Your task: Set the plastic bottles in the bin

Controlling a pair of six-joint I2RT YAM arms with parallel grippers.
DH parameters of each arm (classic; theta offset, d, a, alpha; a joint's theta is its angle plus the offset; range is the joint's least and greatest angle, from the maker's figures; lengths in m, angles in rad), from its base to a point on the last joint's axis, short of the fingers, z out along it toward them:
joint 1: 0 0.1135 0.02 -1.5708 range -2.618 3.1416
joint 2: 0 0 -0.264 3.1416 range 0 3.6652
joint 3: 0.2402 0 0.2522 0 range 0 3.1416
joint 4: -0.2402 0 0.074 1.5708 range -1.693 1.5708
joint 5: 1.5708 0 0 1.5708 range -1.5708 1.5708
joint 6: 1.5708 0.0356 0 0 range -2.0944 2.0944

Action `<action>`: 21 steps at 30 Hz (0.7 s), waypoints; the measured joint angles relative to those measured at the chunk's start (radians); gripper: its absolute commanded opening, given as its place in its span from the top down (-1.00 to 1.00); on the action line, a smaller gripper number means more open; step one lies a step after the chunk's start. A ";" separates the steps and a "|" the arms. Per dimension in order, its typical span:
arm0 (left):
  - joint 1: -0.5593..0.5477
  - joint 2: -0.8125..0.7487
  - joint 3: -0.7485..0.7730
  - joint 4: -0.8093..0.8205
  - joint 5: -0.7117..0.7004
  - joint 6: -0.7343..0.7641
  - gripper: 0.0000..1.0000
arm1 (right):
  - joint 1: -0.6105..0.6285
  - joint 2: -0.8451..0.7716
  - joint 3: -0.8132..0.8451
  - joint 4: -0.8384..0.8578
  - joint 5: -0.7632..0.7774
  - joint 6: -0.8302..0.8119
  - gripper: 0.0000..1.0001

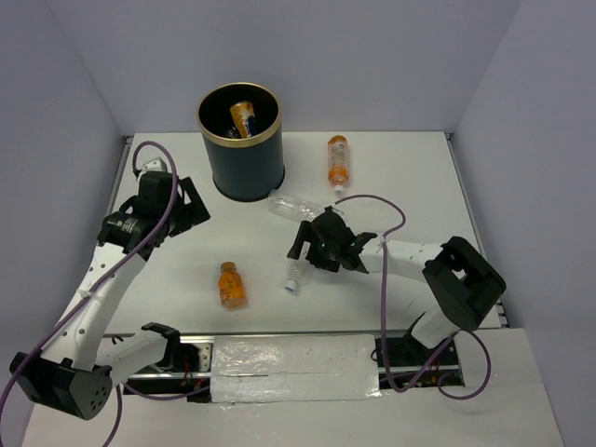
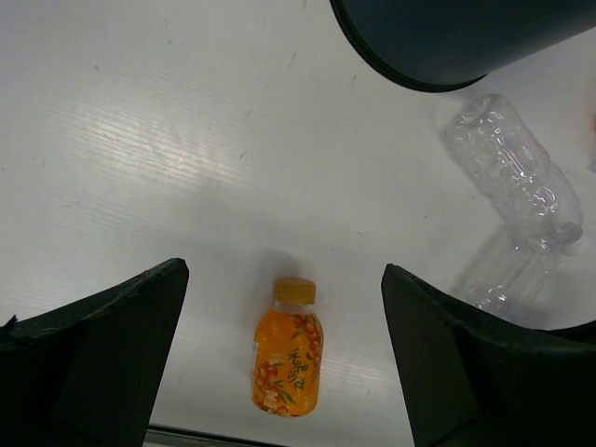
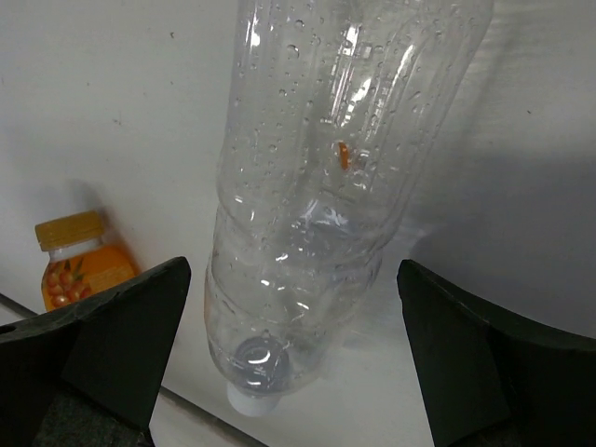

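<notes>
The dark bin [image 1: 244, 158] with a gold rim stands at the back; an orange, blue-labelled bottle [image 1: 242, 118] lies inside it. A clear bottle [image 1: 290, 206] lies by the bin's base, and shows in the left wrist view [image 2: 513, 169]. An orange bottle [image 1: 337, 160] lies further right. A small orange bottle [image 1: 232, 284] lies near the front, below my open, empty left gripper [image 2: 284, 277] [image 1: 193, 209], which hovers left of the bin. My right gripper [image 1: 314, 251] is open over a second clear bottle [image 3: 317, 186], which lies between its jaws with its white cap [image 3: 251, 400] toward the camera.
The bin's base [image 2: 447, 47] fills the top right of the left wrist view. The small orange bottle [image 3: 79, 263] shows at the left of the right wrist view. Grey walls enclose the white table [image 1: 400, 186]. A taped strip [image 1: 289, 358] runs along the near edge.
</notes>
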 measured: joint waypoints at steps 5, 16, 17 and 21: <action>0.014 0.005 0.000 0.020 0.035 -0.002 -0.97 | -0.002 0.047 0.003 0.062 -0.006 0.020 -0.66; 0.071 0.026 0.000 0.025 0.061 -0.001 -0.99 | 0.022 -0.081 0.024 -0.050 0.023 -0.119 0.09; 0.079 0.031 0.000 0.026 0.062 -0.001 -0.99 | 0.031 -0.123 0.040 -0.088 0.028 -0.140 0.09; 0.129 0.039 0.003 0.016 0.064 -0.002 -0.99 | 0.063 -0.281 0.187 -0.248 0.066 -0.238 0.09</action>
